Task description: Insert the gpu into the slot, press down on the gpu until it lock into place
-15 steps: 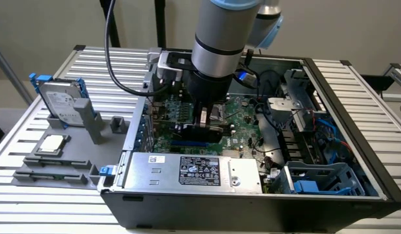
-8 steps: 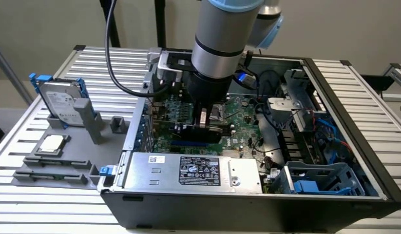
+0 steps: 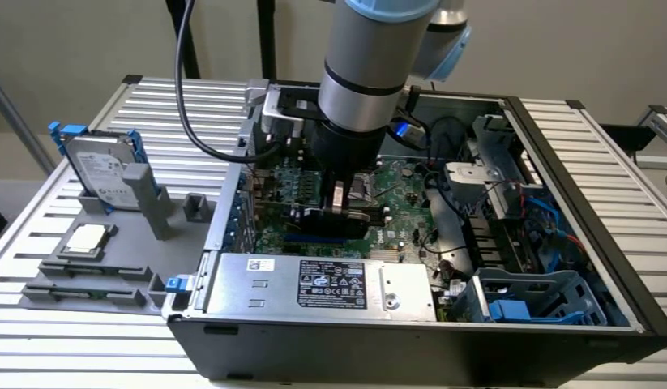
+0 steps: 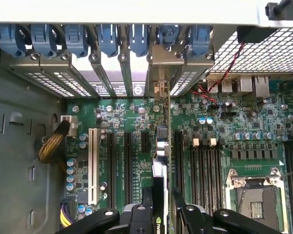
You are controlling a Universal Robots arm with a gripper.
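Standing on edge over the motherboard [image 4: 219,131], the gpu [image 4: 159,170] is clamped between the two black fingers [image 4: 147,209] of the gripper [image 4: 161,195], which are closed narrowly against its two faces. Its metal bracket [image 4: 158,90] lines up with the row of rear openings under the blue latches [image 4: 107,36]. The card runs parallel to the black expansion slots [image 4: 129,165] beside it and to the white slot [image 4: 93,165] farther off. The long black memory slots [image 4: 205,165] lie on its other side, with the CPU socket [image 4: 254,195] beyond them. In the exterior view the gripper sits at the centre of the frame, down inside the open computer case [image 3: 420,356]. A blue strip, seemingly the slot [image 3: 311,240], shows just beneath it; whether the card's edge has entered it cannot be told. The silver power supply [image 3: 311,284] lies at lower centre, and a hard drive [image 3: 100,170] with blue rails stands on the slatted table [image 3: 52,356] at the exterior view's left.
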